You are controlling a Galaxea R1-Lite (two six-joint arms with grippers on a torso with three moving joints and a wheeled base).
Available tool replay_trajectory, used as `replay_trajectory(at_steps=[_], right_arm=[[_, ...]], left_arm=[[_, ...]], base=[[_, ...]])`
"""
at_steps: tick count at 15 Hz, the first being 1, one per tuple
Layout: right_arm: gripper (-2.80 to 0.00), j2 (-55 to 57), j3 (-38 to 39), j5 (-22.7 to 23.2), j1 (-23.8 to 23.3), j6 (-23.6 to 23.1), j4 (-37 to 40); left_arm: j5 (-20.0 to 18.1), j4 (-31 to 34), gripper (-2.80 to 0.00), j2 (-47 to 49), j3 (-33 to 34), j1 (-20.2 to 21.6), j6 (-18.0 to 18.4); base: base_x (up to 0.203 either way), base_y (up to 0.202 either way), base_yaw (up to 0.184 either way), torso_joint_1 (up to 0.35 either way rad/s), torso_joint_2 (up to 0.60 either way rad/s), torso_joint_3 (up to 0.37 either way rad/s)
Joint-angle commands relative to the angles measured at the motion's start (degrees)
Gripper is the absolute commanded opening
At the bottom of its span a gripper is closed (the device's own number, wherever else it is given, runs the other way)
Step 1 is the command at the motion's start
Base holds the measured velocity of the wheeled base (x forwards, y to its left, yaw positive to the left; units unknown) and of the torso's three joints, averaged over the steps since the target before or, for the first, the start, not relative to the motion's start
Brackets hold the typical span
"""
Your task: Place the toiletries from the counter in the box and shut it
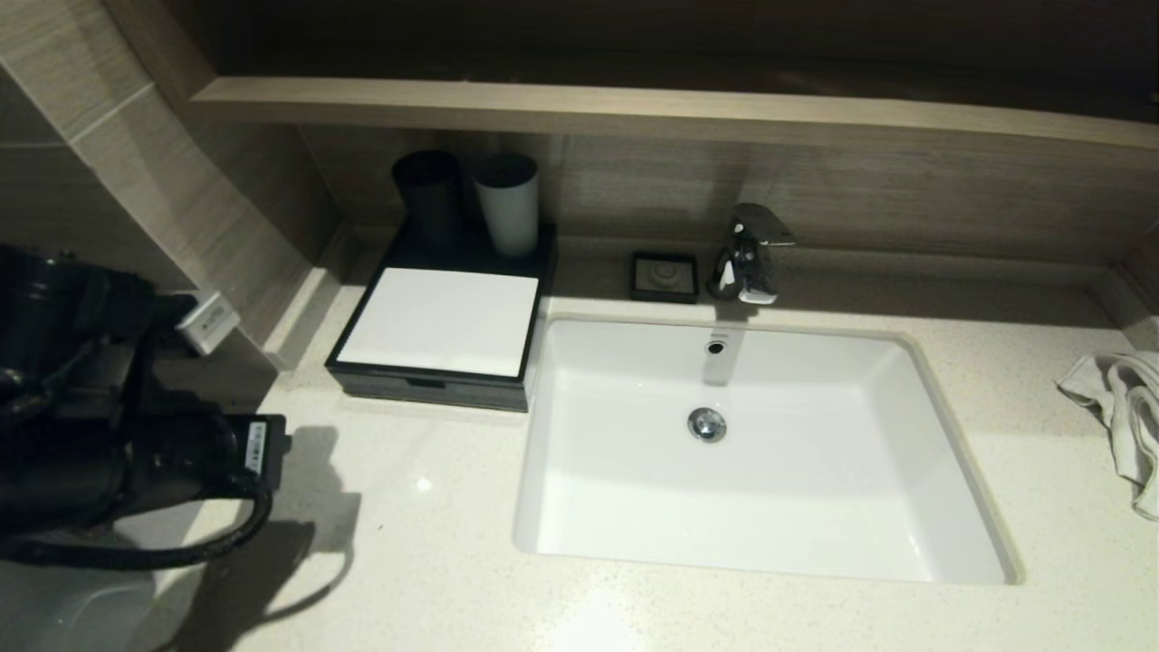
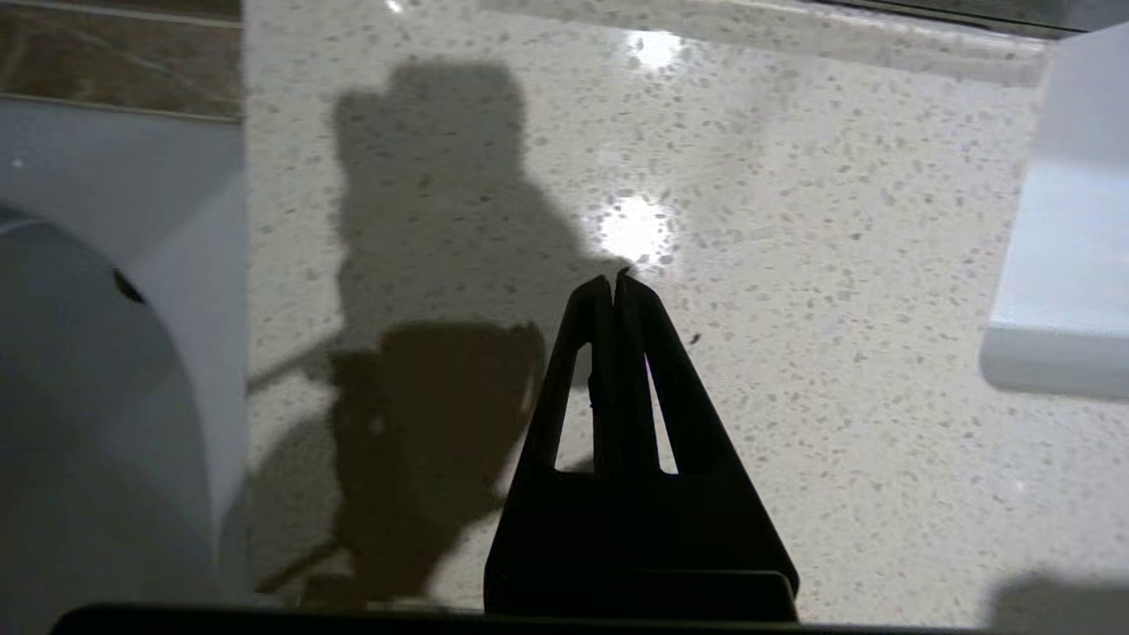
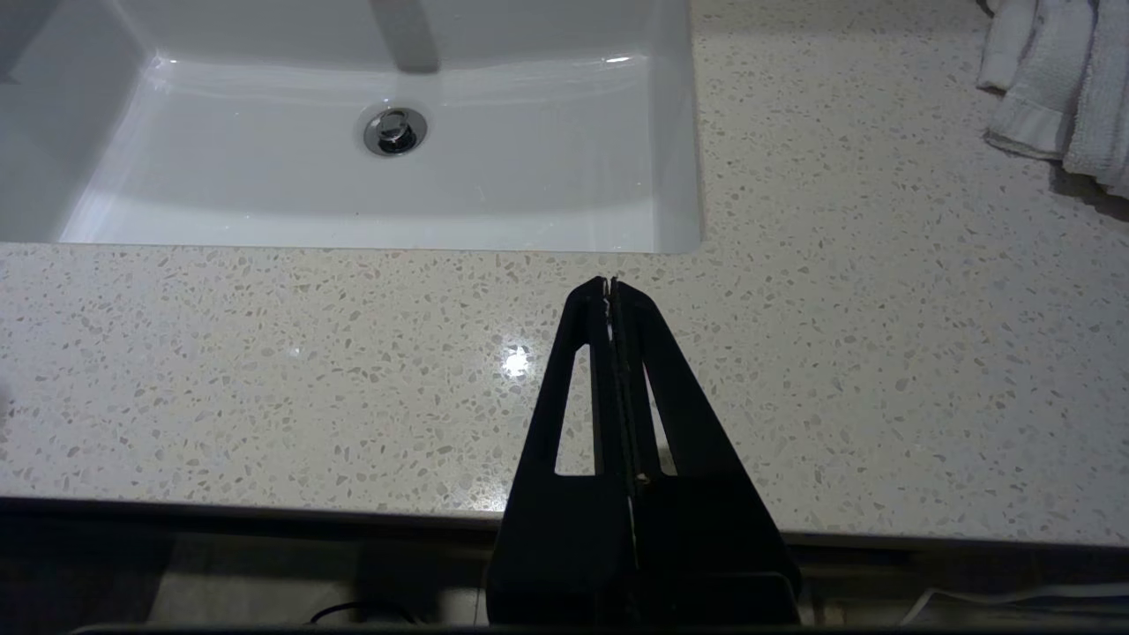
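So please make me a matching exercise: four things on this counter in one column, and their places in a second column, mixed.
Things:
1. box
2. towel
3. soap dish
4. cups

Places:
A. just left of the tap
B. right edge of the counter
C. left of the sink, white lid closed
D. behind the lid, on the black tray

Pairs: 1-C, 2-B, 3-A, 4-D
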Motion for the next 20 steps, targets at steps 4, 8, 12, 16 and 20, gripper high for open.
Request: replay_trajectory(at_steps=[4, 8, 12, 16, 20], right_arm=[[-2.80, 0.0, 0.0, 0.0, 0.0, 0.0, 0.0], [-2.80, 0.0, 0.0, 0.0, 0.0, 0.0, 0.0], [-2.80, 0.0, 0.0, 0.0, 0.0, 0.0, 0.0], [-2.80, 0.0, 0.0, 0.0, 0.0, 0.0, 0.0], [-2.80, 0.0, 0.0, 0.0, 0.0, 0.0, 0.0]], left_arm=[[2.4, -0.4, -2.80, -12.9, 5.6, 0.0, -0.2], [2.5, -0.5, -2.80, -23.6, 9.9, 1.3, -0.1], [2.0, -4.7, -2.80, -32.5, 17.0, 7.3, 3.5], [1.6, -12.5, -2.80, -42.2, 24.9, 12.5, 12.5], [-0.9, -13.5, -2.80, -52.1, 31.9, 17.1, 14.3]], base=[[0.000, 0.000, 0.000, 0.000, 0.00, 0.000], [0.000, 0.000, 0.000, 0.000, 0.00, 0.000], [0.000, 0.000, 0.000, 0.000, 0.00, 0.000], [0.000, 0.000, 0.000, 0.000, 0.00, 0.000], [0.000, 0.000, 0.000, 0.000, 0.00, 0.000]])
